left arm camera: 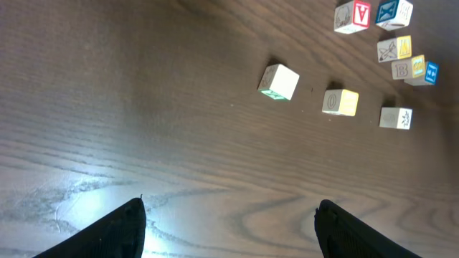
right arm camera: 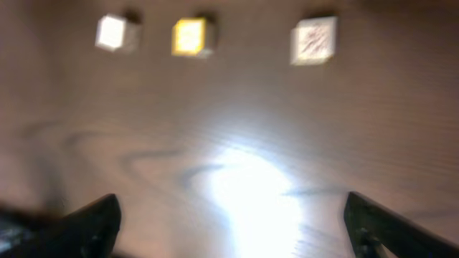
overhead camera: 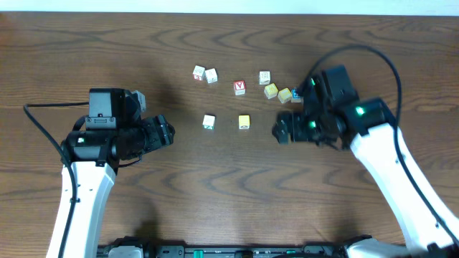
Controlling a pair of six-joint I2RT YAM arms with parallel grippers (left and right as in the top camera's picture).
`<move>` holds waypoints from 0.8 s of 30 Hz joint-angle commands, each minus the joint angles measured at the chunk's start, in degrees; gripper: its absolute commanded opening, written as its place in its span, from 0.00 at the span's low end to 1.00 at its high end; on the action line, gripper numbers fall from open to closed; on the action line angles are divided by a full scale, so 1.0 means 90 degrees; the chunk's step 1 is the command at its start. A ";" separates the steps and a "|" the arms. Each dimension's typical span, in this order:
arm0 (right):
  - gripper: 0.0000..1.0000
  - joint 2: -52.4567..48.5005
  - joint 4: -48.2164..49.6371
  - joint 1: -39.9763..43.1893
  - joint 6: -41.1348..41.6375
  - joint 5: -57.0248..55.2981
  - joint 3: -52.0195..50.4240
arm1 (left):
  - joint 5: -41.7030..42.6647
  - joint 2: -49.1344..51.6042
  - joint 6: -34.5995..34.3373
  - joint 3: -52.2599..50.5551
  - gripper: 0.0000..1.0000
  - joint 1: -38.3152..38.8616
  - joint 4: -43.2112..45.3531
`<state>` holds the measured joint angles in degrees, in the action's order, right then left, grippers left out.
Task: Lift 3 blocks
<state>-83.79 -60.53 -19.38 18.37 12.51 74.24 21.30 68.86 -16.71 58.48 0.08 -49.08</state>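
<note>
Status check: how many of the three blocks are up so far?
Done: nothing. The white wooden cube with the green mark, the yellow wooden cube and the cream wooden cube all sit on the table. In hand: nothing; the left pincer and right pincer are open and empty. Left: all three lifts.

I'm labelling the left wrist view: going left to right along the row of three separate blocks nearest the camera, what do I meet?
In order: white block with green mark → yellow block → cream block.
</note>
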 commanded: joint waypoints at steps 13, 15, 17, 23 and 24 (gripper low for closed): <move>0.89 -0.1858 0.0704 -0.0129 -0.0510 -0.1195 0.0476 | 0.0061 0.0017 -0.0007 0.0109 0.76 0.0012 -0.0017; 0.80 -0.2132 0.0923 -0.0129 -0.0777 -0.1195 0.0476 | 0.0061 0.0017 -0.0007 0.0109 0.76 0.0012 -0.0017; 0.71 -0.2353 0.1081 -0.0126 -0.1020 -0.1195 0.0476 | 0.0061 0.0017 -0.0007 0.0109 0.76 0.0012 -0.0017; 0.56 -0.2917 0.1396 -0.0075 -0.1234 -0.1494 0.0476 | 0.0061 0.0017 -0.0007 0.0109 0.76 0.0012 -0.0017; 0.57 -0.2968 0.1418 -0.0070 -0.1287 -0.1508 0.0476 | 0.0061 0.0017 -0.0007 0.0109 0.76 0.0012 -0.0017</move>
<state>-109.51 -48.07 -20.34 9.26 1.15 78.19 21.30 68.88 -16.69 58.48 0.08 -49.08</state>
